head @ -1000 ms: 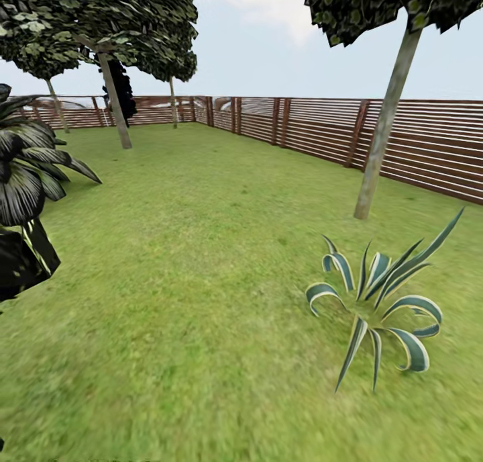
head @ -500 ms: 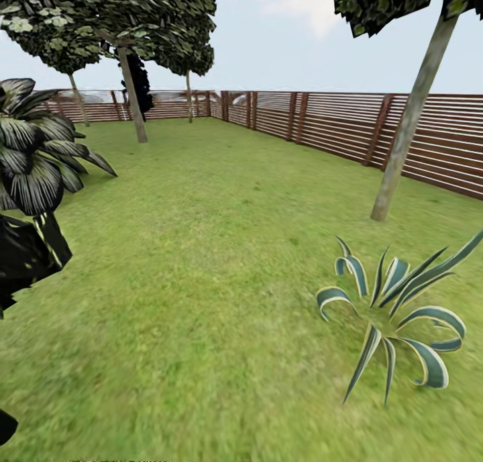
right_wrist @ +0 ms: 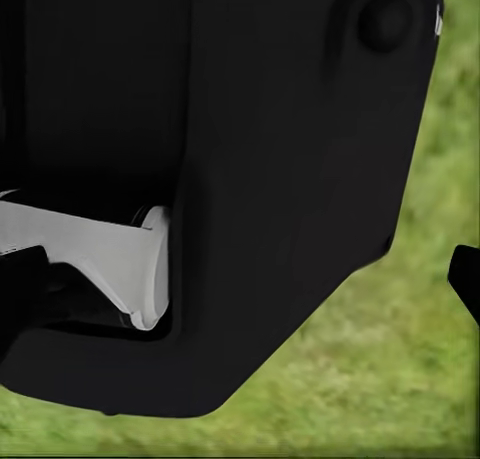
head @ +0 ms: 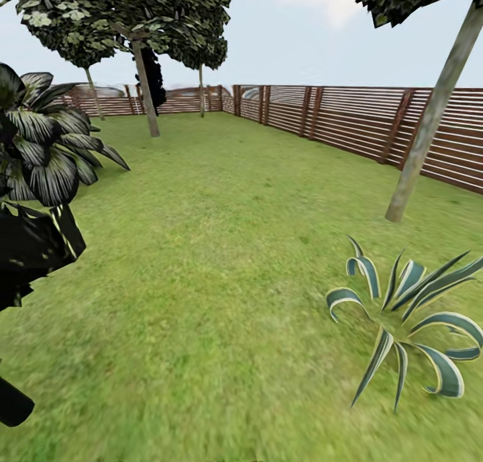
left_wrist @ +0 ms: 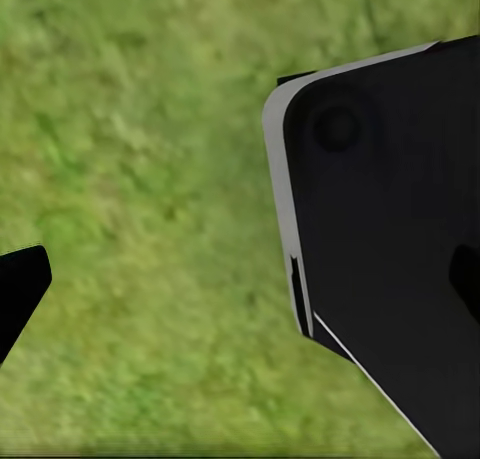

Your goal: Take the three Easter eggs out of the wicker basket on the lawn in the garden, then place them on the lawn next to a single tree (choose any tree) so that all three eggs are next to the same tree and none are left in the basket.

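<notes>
Head view: open lawn (head: 215, 260) inside the slatted wooden fence (head: 349, 123). No eggs or basket in sight, so nothing lies near either gripper's fingers. 1 pale straight trunk (head: 429, 123) stands near the fence on the right, 1 more tree (head: 144, 89) toward the far left corner. Striped spiky plant (head: 402, 321) at near right, dark leafy plant (head: 40, 146) at left. Both wrist views: grass under black robot body panels; finger spread of either gripper can't be told.
</notes>
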Motion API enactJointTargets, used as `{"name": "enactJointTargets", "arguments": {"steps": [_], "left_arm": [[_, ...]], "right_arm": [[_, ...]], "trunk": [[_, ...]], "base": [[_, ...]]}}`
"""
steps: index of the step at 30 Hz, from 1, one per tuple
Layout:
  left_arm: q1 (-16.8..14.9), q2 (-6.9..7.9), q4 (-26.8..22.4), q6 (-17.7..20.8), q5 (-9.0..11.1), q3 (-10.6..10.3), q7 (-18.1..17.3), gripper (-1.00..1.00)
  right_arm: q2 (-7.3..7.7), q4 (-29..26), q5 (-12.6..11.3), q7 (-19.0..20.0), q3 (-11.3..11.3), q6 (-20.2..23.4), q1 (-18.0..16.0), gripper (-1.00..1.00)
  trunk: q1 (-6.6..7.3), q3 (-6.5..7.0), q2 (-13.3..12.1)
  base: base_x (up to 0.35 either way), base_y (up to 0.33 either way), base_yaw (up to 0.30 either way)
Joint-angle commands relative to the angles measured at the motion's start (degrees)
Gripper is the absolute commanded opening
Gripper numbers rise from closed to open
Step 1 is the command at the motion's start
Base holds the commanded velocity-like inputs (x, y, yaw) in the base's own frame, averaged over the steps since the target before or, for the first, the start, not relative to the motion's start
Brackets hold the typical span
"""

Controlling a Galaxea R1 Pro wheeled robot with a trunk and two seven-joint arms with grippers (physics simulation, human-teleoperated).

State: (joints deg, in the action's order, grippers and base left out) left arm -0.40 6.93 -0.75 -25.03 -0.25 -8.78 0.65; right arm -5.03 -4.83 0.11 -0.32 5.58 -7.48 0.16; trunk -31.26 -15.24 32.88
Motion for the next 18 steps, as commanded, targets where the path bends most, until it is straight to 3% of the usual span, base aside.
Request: {"name": "enactJointTargets", "arguments": {"steps": [1, 18], "left_arm": [[0.0, 0.01, 0.0, -0.2, 0.0, -0.3, 0.1, 1.00], [0.0, 0.01, 0.0, -0.2, 0.0, -0.3, 0.1, 1.00]], "right_arm": [[-0.04, 0.0, 0.1, 0.0, 0.3, -0.1, 0.0, 1.00], [-0.33, 0.2, -0.1, -0.1, 0.3, -0.1, 0.0, 1.00]], "trunk": [[-0.02, -0.15, 0.1], [-0.02, -1.50, 0.1]], "base": [[0.001, -0.001, 0.127], [0.000, 0.000, 0.116]]}}
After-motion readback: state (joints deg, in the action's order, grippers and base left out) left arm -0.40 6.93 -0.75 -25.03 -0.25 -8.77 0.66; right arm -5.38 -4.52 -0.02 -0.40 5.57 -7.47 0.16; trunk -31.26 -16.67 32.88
